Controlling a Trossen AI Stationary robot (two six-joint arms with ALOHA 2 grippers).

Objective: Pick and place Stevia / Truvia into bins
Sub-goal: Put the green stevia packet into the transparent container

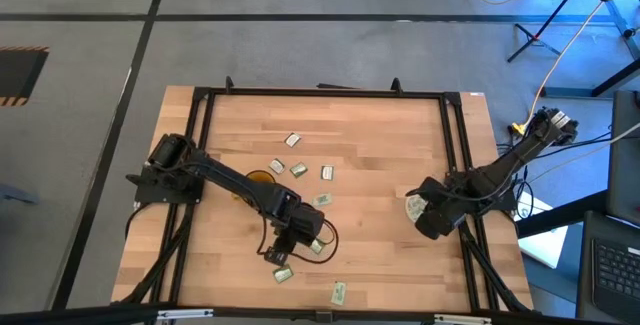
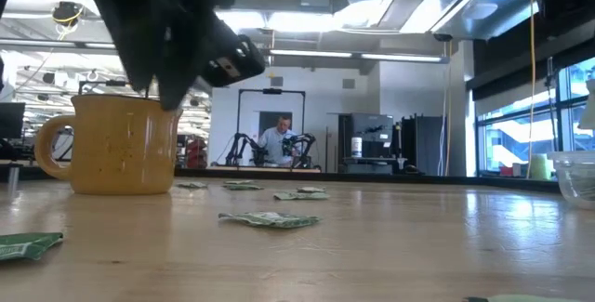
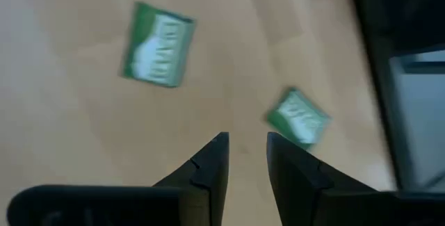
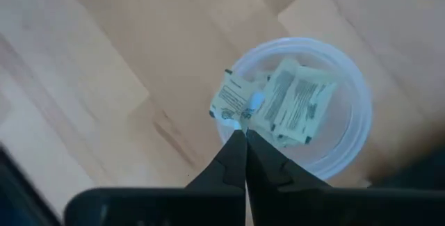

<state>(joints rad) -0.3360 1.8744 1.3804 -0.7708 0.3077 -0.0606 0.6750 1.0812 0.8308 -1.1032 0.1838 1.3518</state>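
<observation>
The left gripper [image 1: 283, 255] hangs low over the tabletop [image 1: 380, 255] around six o'clock, fingers [image 3: 212, 163] apart with only a narrow gap and nothing between them. It is nose-down because the Stevia sachets lie flat on the wood and have to be pinched from above; the wrist view shows two green-and-white sachets [image 3: 158, 45] just ahead of the tips, the nearer one [image 3: 299, 118] slightly off to one side, so my guess is it is lining up on that one.

More sachets [image 1: 298, 169] are scattered near the centre, with a couple near the front edge [image 1: 339, 291]. The amber mug [image 2: 116, 144] sits at about nine o'clock of centre, largely under the left arm from above, close by for short carries.

The right gripper [image 4: 245, 146] waits at three o'clock, fingers pressed together on a sachet, parked directly over the clear cup [image 4: 348, 142]. Several sachets [image 4: 292, 108] already lie in that cup; how many I can't quite tell through the plastic.
</observation>
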